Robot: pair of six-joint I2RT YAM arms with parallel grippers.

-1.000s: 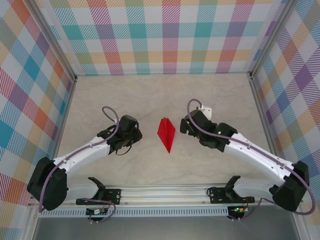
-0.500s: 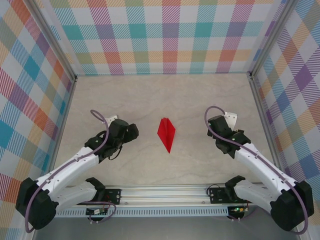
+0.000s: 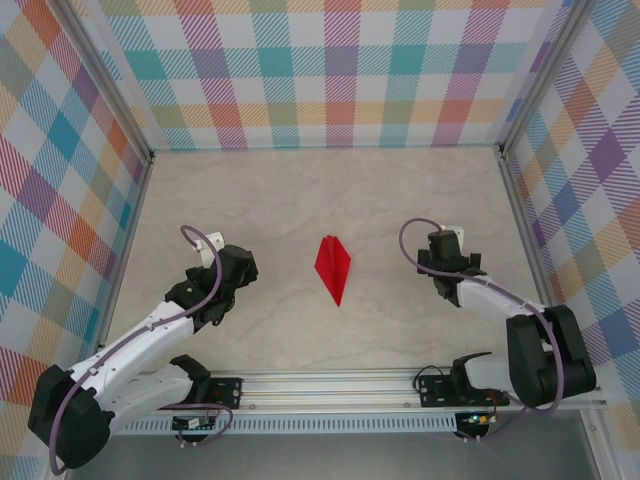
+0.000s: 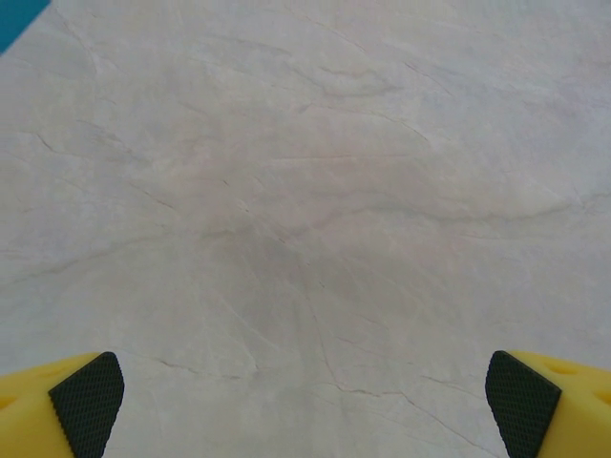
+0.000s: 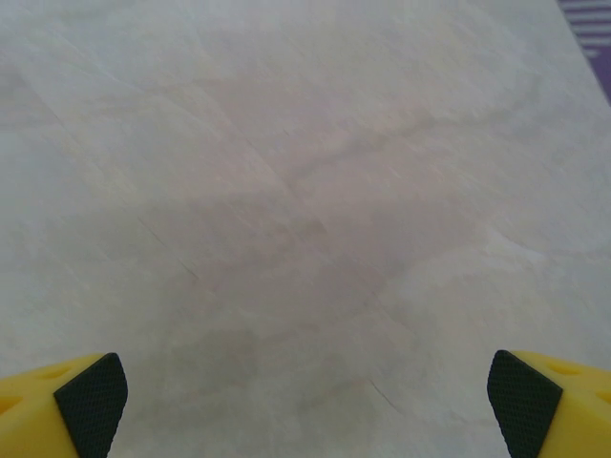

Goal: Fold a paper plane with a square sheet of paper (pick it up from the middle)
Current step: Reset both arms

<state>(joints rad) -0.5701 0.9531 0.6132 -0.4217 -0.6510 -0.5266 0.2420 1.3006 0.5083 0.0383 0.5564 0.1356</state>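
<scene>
Left tool: the left gripper (image 4: pixel 304 405) has its jaws spread as wide as they go and holds nothing; only bare tabletop lies beneath.
Right tool: the right gripper (image 5: pixel 305 405) is likewise wide open and empty.
Plane: the slim, pointed, bright red paper plane (image 3: pixel 333 266) lies flat between the two grippers and well apart from each, its sharp tip toward the arm bases.
Stage: the folding looks finished.
Risk: thin paper may skid ahead of a finger instead of lifting. A pinch on a wing or the tip, rather than the centre crease, would likely crumple the folds.
Room: the pale marbled tabletop (image 3: pixel 300 190) is open all round the plane. The checked walls (image 3: pixel 340 80) stand clear of each gripper's outer side, and the metal rail (image 3: pixel 330 385) runs behind both.
</scene>
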